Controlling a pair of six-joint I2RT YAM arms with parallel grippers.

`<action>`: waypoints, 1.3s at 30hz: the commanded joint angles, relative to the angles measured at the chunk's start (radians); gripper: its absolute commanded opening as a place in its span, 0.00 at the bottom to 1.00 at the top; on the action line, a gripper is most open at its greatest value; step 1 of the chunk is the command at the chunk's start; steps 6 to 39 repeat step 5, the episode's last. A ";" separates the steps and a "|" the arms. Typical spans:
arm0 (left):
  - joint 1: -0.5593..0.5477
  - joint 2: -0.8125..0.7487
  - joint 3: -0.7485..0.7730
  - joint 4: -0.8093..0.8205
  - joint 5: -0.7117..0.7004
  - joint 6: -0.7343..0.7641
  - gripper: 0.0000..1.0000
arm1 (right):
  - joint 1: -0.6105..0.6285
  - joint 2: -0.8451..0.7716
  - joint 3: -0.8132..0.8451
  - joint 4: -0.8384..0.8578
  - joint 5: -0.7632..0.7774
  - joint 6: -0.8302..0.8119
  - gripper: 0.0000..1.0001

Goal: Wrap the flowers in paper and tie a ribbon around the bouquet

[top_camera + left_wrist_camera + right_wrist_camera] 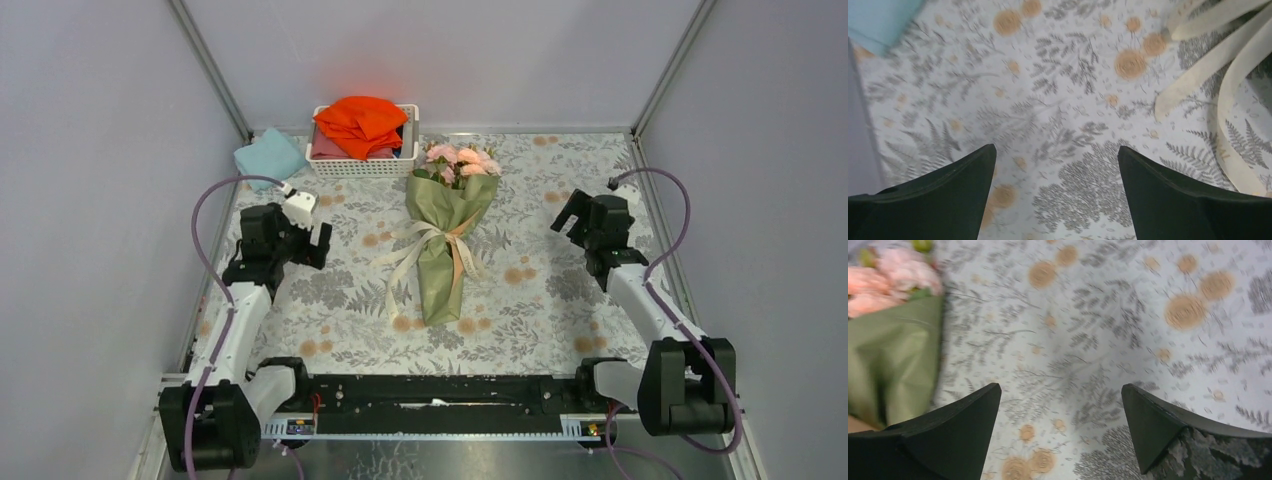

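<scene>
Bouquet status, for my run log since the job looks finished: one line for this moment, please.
bouquet: wrapped, lying flat | ribbon: tied around it | left pincer: open, empty | right pincer: open, empty

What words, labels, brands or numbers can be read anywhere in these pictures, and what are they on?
No text can be read in any view.
The bouquet, ribbon, basket and orange cloth show no writing.
The table cover bears only a leaf and flower print.
Any labels on the rail by the arm bases would be too small to make out.
</scene>
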 commanded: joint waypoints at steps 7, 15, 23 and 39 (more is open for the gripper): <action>-0.033 -0.121 -0.245 0.361 -0.004 -0.145 0.98 | -0.001 -0.079 -0.189 0.271 0.161 0.046 0.99; -0.033 -0.121 -0.245 0.361 -0.004 -0.145 0.98 | -0.001 -0.079 -0.189 0.271 0.161 0.046 0.99; -0.033 -0.121 -0.245 0.361 -0.004 -0.145 0.98 | -0.001 -0.079 -0.189 0.271 0.161 0.046 0.99; -0.033 -0.121 -0.245 0.361 -0.004 -0.145 0.98 | -0.001 -0.079 -0.189 0.271 0.161 0.046 0.99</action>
